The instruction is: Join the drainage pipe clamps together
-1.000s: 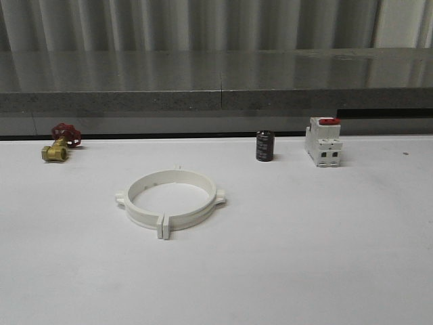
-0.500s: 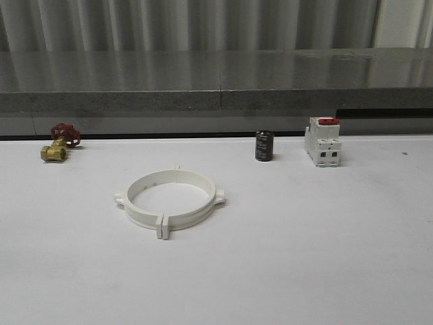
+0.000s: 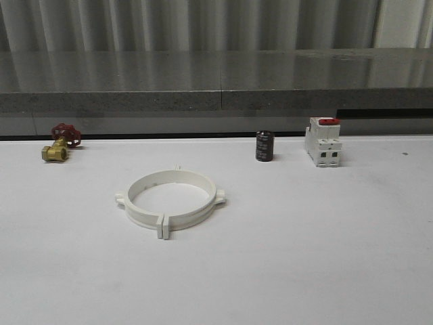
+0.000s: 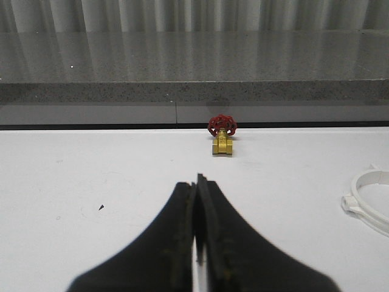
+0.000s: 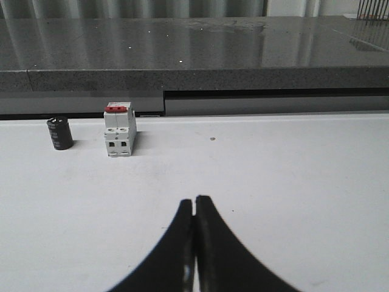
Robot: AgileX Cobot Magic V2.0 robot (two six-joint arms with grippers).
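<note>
**White ring sits joined on the tabletop, both claws closed**

Nearest in the front view is bare white tabletop. A little farther back, left of the middle, lie the pipe clamps. The two white half rings meet to make one full ring, lying flat, with small tabs sticking out at the joins and sides.

Farther back, near the far edge, stand three things in a row, well apart. On the left is a brass valve with a red handle. Right of the middle is a small black can. Just beside it on the right is a white switch box with a red top.

The left claw is closed and holds nothing. The right claw is closed too and holds nothing.
</note>
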